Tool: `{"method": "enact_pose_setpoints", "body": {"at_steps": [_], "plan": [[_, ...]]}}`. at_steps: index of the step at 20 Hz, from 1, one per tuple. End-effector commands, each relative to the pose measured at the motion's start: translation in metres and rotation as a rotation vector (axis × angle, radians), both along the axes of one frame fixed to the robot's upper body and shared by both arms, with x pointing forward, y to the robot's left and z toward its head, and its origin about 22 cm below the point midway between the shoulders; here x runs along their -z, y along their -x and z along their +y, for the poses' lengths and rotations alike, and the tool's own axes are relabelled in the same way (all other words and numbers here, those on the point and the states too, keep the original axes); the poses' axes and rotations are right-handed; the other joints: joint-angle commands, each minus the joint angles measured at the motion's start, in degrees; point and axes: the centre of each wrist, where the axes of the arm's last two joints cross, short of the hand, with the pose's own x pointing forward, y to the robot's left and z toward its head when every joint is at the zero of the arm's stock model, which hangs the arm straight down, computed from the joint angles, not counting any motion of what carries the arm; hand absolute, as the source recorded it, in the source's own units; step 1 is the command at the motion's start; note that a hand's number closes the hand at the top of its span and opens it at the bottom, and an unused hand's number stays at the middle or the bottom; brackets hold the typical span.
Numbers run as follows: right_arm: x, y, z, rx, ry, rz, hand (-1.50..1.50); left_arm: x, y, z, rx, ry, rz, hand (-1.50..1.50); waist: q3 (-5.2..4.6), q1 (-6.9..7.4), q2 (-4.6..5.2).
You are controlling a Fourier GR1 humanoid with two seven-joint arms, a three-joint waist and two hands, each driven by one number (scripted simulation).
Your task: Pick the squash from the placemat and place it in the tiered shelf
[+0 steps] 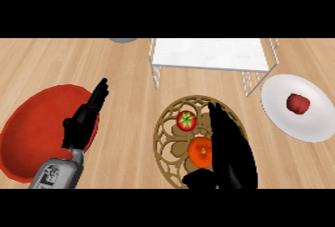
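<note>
over the right half of the lattice placemat (165,139) hangs the right hand (235,155), open, its fingers stretched straight toward the tiered shelf (209,55) and its thumb jutting left below the orange squash (200,150). the squash sits on the placemat, partly hidden by the palm, near a tomato (186,119). the left hand (82,126) rests open over the red plate (33,128), fingers up.

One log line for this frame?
right hand open, alongside squash on placemat | left hand open over red plate | squash not yet in shelf
</note>
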Motion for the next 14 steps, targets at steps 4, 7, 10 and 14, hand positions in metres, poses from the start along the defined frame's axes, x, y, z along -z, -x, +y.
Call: {"method": "enact_pose_setpoints", "body": {"at_steps": [4,7,10,14], "plan": [[0.014,0.011,0.008,0.098,0.062,0.118,-1.5,0.003,0.012,0.001,0.0,-0.001,0.009,0.0,0.02,-0.03,-0.08],[0.032,0.013,0.005,0.115,0.07,0.126,-1.5,0.009,0.002,0.004,-0.009,-0.001,0.009,0.0,0.02,-0.29,-0.01],[0.019,0.002,0.006,0.122,0.084,0.123,-1.5,0.005,0.0,-0.004,0.001,-0.01,0.004,0.0,0.02,-0.12,-0.01],[0.03,-0.004,-0.001,0.126,0.083,0.133,-1.5,0.001,-0.021,-0.016,-0.007,0.001,0.01,0.0,0.02,-0.46,0.06]]}}
